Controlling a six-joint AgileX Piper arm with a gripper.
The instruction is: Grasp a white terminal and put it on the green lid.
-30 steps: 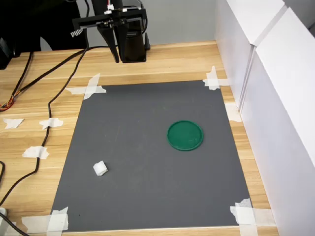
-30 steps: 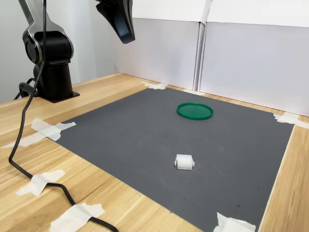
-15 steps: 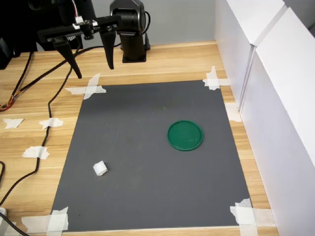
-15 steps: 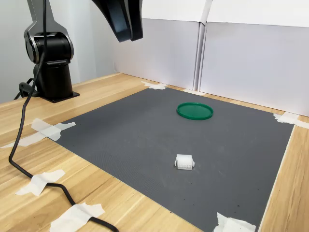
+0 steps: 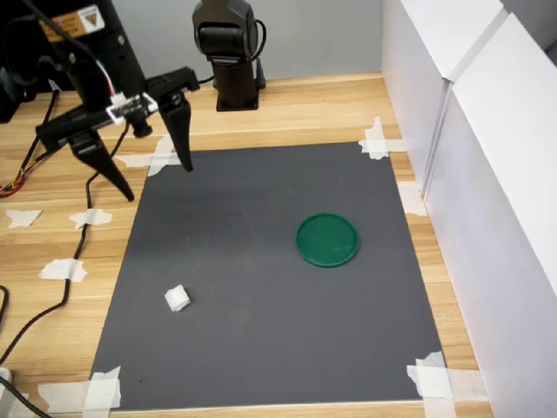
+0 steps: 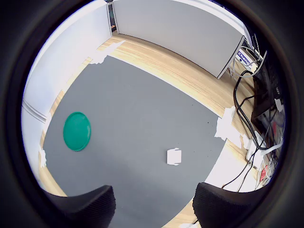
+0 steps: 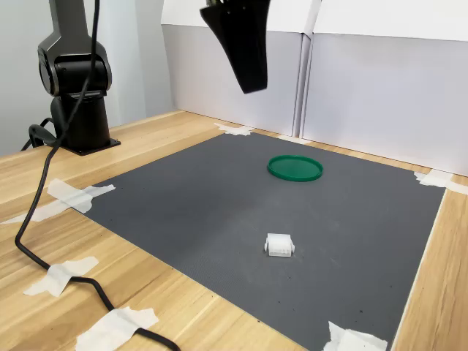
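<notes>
A: We see the wooden table (image 5: pixel 287 109) first, with a dark grey mat (image 5: pixel 261 287) taped flat on it by white tape scraps (image 5: pixel 161 155) at its corners. White panels (image 5: pixel 474 157) wall off the first exterior view's right side.

B: We also see black cables (image 5: pixel 74 252) trailing over the wood on the first exterior view's left, clear of the mat. Nothing lies between the two task pieces.

A: We find the green lid (image 5: pixel 327 239) flat on the mat toward the first exterior view's right. The white terminal (image 5: pixel 177 299) sits on the mat well apart from it, near the first exterior view's lower left corner.

B: We see the arm's base (image 5: pixel 231 52) standing at the table's far edge. The gripper (image 5: pixel 157 178) hangs high above the mat's far left corner in the first exterior view, fingers (image 5: pixel 180 131) pointing down, spread wide, holding nothing.
</notes>
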